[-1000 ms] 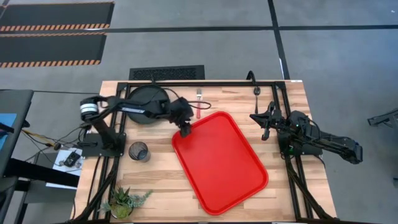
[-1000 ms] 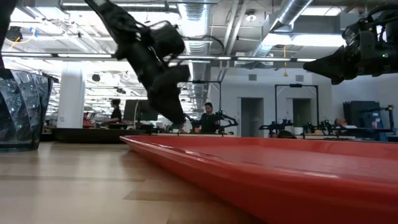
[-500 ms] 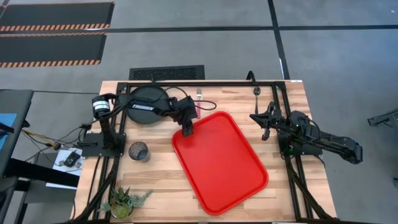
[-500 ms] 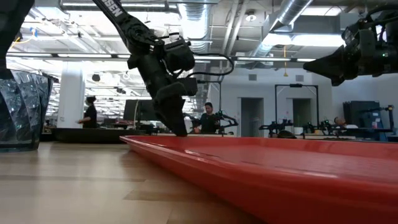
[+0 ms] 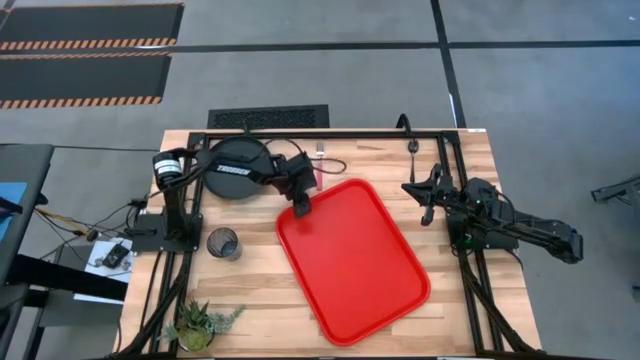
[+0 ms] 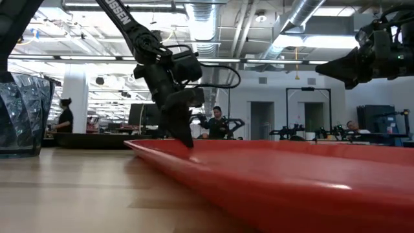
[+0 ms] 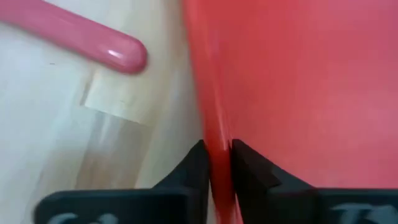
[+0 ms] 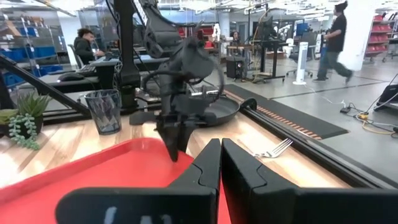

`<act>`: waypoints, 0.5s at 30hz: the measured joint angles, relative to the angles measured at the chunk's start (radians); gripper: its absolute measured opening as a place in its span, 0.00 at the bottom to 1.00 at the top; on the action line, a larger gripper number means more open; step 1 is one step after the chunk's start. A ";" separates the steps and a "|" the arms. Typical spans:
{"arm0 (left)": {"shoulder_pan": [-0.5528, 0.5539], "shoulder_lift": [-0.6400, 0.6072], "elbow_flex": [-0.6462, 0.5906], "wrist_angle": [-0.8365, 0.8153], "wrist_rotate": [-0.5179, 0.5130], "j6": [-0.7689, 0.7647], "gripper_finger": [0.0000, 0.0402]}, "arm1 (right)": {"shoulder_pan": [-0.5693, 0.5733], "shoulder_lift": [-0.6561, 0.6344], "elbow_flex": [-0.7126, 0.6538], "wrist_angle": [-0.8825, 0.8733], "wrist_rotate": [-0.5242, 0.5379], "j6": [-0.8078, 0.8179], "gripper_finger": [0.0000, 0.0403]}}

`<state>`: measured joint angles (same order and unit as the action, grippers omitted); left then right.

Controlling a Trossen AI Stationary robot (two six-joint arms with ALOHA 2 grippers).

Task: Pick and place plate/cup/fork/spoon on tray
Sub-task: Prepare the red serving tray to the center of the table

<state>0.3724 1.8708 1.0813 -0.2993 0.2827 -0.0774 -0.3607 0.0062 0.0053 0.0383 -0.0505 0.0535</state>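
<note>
Red tray (image 5: 355, 262) rim was pinched by the left gripper (image 5: 299, 209) fingers (image 7: 189, 171) at its far-left corner; the right gripper (image 5: 424, 203) hovered clenched, empty, beside the worktop (image 5: 250, 285) frame.

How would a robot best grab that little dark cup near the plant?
Probably by the rim, from straight above. The cup stands upright with its mouth open upward, clear of the tray and the plant. One jaw inside and one outside the wall should hold it; the wide round body looks harder to span from the side.
</note>
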 joint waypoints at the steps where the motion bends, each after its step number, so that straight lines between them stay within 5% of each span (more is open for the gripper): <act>1: 0.009 -0.010 0.000 -0.005 0.015 -0.020 0.06 | 0.000 0.000 0.000 0.000 0.000 0.000 0.09; 15: 0.004 -0.162 -0.083 0.042 -0.111 -0.399 0.05 | 0.000 0.000 0.000 0.000 0.000 0.000 0.09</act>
<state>0.3767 1.7091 0.9981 -0.2574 0.1719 -0.4763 -0.3607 0.0059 0.0055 0.0380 -0.0509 0.0533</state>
